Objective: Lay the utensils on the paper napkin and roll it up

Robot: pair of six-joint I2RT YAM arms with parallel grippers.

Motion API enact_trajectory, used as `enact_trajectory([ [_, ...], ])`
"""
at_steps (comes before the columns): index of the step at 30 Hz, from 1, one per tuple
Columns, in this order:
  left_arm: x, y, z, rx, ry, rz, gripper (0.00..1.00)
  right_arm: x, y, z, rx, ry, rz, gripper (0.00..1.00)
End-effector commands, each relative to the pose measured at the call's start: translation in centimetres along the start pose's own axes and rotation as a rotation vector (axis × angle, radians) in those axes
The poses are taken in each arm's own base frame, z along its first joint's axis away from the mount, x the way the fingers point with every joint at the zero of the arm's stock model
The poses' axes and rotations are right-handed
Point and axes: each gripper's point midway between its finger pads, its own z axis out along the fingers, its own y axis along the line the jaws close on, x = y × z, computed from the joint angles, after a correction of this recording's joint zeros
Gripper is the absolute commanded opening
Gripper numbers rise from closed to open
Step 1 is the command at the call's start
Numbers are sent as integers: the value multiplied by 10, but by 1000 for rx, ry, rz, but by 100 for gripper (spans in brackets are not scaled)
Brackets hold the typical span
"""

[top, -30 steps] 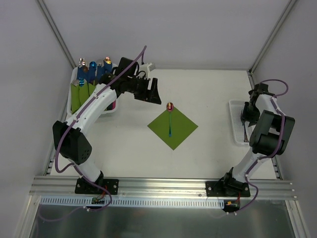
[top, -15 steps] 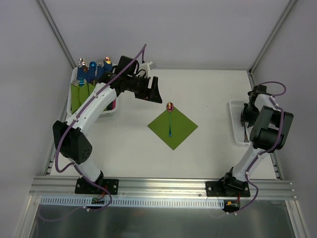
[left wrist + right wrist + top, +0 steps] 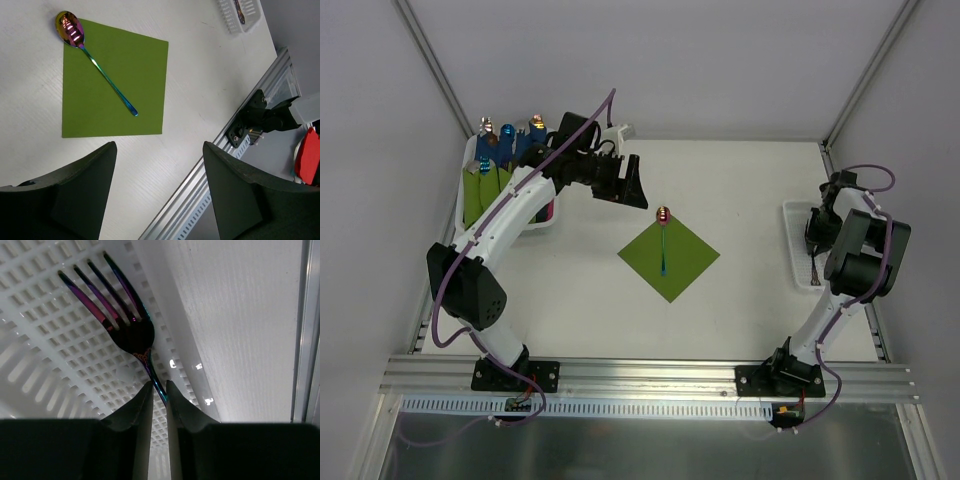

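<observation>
The paper napkin (image 3: 685, 255) lies as a green diamond mid-table, also in the left wrist view (image 3: 145, 75). One of the utensils, an iridescent spoon (image 3: 663, 232), rests on it with its bowl over the far corner (image 3: 70, 29). My left gripper (image 3: 634, 192) hovers open up and left of the napkin, nothing between its fingers (image 3: 160, 147). My right gripper (image 3: 814, 238) reaches down into the white perforated tray (image 3: 45, 335) at the right. Its fingers (image 3: 159, 386) are closed narrowly on the thin handle of a fork (image 3: 125, 327) lying in the tray.
A white bin (image 3: 470, 215) at the back left holds several green and blue rolled bundles with shiny utensil ends. The white tray (image 3: 796, 250) sits by the right table edge. An aluminium rail (image 3: 640, 375) runs along the near edge, also seen in the left wrist view (image 3: 227, 145).
My right gripper's wrist has shifted slightly over the tray. The left arm has hardly moved. Spoon and napkin have not moved.
</observation>
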Motion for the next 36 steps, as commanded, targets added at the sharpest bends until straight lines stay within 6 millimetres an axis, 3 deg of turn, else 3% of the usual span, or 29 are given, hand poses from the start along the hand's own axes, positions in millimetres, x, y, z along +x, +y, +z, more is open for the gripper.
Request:
enact_trajectory([
  [1,-13,-11,-12,34,-37,7,70,-2,11,8,-59,14,8,18],
  [4,-14,-8,-15,27,-43,-1,70,-3,11,6,-60,13,10,2],
  [8,-16,-4,-17,9,-54,-11,70,-7,10,-7,-57,-7,13,0],
  [12,-21,7,-21,-65,-82,-18,75,-14,13,-42,-65,-72,16,0],
  [13,-21,9,-21,-77,-87,-17,77,-20,13,-61,-71,-124,24,0],
  [15,-25,11,-25,-97,-104,-8,99,-26,19,-86,-91,-175,27,0],
  [17,-28,12,-30,-96,-116,-3,99,-32,29,-121,-143,-258,40,0],
  [19,-30,13,-36,-86,-127,-10,99,-30,46,-144,-234,-303,64,0],
  [20,-32,18,-42,-84,-139,-20,99,-28,64,-168,-341,-354,95,0],
  [21,-33,20,-46,-81,-145,-28,99,-28,83,-181,-396,-396,74,0],
  [23,-41,26,-57,-98,-175,-5,99,-14,105,-193,-433,-417,43,0],
  [24,-46,36,-64,-129,-195,8,99,-5,129,-211,-482,-451,-3,0],
  [29,-53,55,-86,-160,-244,-27,99,35,196,-213,-619,-378,-73,0],
  [36,-19,70,-88,-233,-219,-86,99,68,273,-188,-574,-325,-204,0],
])
